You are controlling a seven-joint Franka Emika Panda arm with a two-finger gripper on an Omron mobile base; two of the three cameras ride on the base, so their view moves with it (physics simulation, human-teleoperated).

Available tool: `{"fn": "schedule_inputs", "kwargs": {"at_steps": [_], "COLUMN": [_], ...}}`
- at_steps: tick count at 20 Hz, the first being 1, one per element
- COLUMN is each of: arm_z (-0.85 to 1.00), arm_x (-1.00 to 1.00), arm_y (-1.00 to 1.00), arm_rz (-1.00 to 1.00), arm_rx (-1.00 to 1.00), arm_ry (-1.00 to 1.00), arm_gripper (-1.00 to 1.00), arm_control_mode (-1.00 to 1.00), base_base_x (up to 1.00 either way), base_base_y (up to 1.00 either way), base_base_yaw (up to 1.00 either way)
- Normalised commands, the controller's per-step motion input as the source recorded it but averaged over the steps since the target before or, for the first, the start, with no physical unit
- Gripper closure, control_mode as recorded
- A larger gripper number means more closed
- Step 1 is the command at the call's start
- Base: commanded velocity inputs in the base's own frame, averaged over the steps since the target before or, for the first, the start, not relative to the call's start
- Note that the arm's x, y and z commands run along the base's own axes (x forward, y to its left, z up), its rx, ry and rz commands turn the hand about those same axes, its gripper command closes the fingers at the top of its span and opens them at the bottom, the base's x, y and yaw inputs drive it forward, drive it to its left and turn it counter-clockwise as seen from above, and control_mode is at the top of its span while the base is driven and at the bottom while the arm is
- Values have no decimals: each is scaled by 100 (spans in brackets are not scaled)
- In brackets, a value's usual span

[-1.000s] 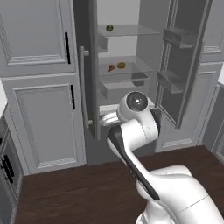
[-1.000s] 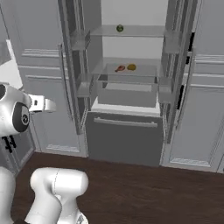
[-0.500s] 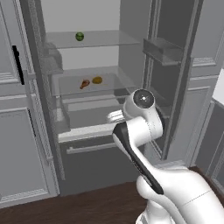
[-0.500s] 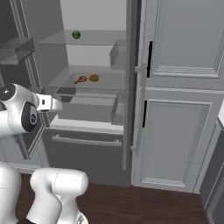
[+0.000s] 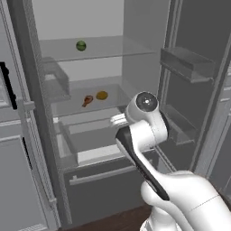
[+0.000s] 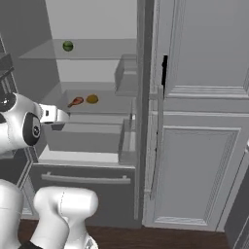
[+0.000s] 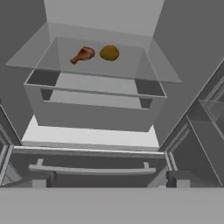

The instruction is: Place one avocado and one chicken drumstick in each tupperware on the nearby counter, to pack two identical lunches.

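One chicken drumstick [image 7: 83,54] lies beside the avocado [image 7: 109,53] on a glass shelf inside the open fridge, the avocado to its right. From the base, the same drumstick [image 5: 87,100] [image 6: 75,101] and avocado [image 5: 102,95] [image 6: 92,99] sit on the middle shelf. My gripper [image 7: 109,180] is open and empty. It hangs in front of the fridge, above the level of the food shelf and well short of the food. The hand [image 5: 118,119] [image 6: 61,115] points into the fridge. The tupperwares and the counter are out of view.
A small green fruit [image 5: 80,45] [image 6: 68,46] rests on the upper shelf. A grey drawer [image 7: 94,116] stands pushed in under the food shelf. Door bins [image 5: 187,63] line the open right door. Grey cabinet fronts [image 6: 194,146] stand right of the fridge.
The whole picture has shifted: the base has moved, and the open fridge now looks closer and larger. The gripper stays open and empty.
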Motion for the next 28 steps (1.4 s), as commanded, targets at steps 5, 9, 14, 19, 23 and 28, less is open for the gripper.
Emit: {"fn": "schedule_inputs", "kwargs": {"at_steps": [5, 9, 14, 19, 23, 28], "arm_z": [0, 0, -3, -51, -21, -7], "arm_x": [0, 0, 17, 99, 100, 74], "arm_y": [0, 0, 0, 24, 28, 54], "arm_rz": [0, 0, 0, -3, -4, -1], "arm_rx": [0, 0, 0, 9, 17, -3], "arm_ry": [0, 0, 0, 4, 1, 18], "arm_gripper": [-100, -100, -100, -100, -100, -100], "arm_control_mode": [100, 100, -100, -100, -100, -100], "base_base_x": [56, 82, 43, 0, 0, 0], "base_base_y": [30, 0, 0, 0, 0, 0], "base_base_yaw": [-2, -2, 0, 0, 0, 0]}}
